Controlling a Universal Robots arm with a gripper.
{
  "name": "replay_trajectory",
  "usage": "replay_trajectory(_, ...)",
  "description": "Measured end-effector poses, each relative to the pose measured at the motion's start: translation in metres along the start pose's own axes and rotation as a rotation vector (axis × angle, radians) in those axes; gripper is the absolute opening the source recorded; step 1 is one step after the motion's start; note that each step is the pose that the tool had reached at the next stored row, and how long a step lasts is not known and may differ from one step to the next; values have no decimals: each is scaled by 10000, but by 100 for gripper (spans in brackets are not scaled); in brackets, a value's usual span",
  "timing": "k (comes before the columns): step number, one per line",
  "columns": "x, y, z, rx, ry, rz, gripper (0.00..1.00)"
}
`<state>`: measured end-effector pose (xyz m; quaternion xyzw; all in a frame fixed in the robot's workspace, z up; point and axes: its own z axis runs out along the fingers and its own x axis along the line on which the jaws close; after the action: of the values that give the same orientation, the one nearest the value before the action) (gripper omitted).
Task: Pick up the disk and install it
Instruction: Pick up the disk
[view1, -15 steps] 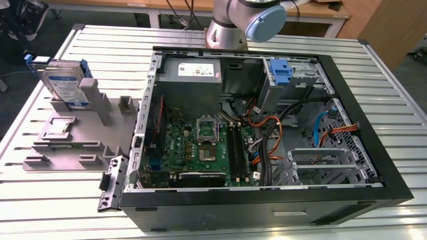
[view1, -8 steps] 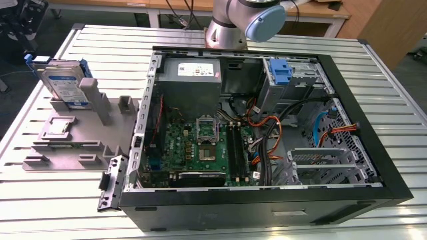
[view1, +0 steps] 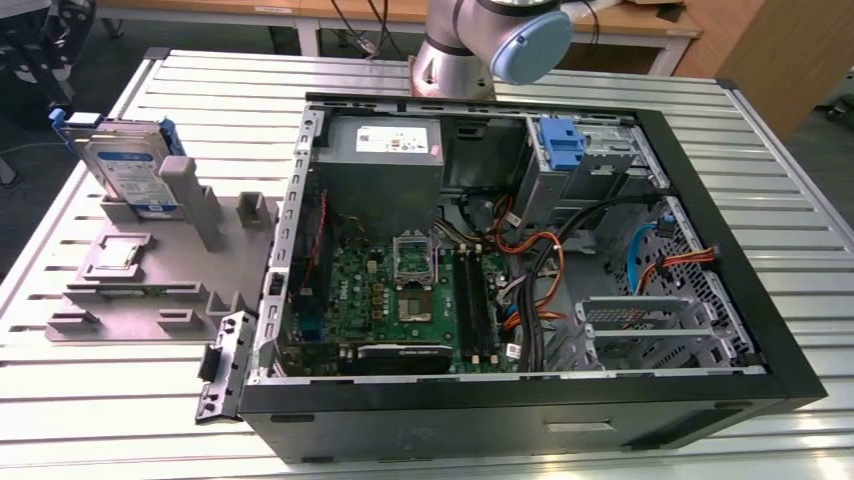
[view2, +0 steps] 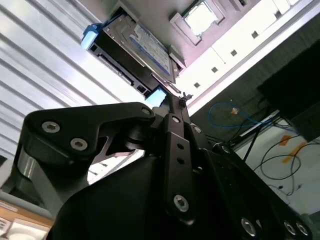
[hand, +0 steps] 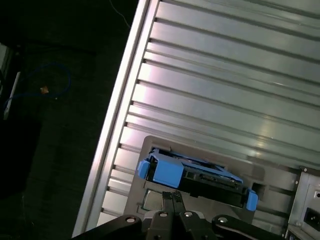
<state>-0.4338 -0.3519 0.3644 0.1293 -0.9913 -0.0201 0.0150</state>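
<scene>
Pincer (hand: 172, 196) looks clenched: tips together with nothing between them, so it's holding nothing. In both wrist views it points at the disk (hand: 200, 175) and sits close to the edge with the blue rail. Can't tell if it touches.

Slatted metal counter (view1: 534, 85) carries everything. The arm's base (view1: 467, 50) stands at its far edge in the exterior view.

Open computer case (view1: 534, 400) lies on its side and takes up the middle and the exterior view's right. Inside are the green board (view1: 400, 290), a grey power box (view1: 380, 150), orange and black cables (view1: 534, 270) and a bare blue bracket (view1: 561, 145) in the far bay.

Grey plastic stand (view1: 134, 290) sits on the counter just beside the case, on the exterior view's left.

The disk (view1: 127, 165) stands on edge in the far end of that stand, label facing out, blue rails on its sides, well apart from the case. In the second wrist view the disk (view2: 135, 47) is just past the pincer (view2: 172, 100) tip, seated in the stand.
</scene>
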Motion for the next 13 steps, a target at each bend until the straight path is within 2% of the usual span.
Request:
replay_trajectory(6,2,1,-1,21,35,-769,10)
replay_trajectory(13,6,2,0,23,37,-828,10)
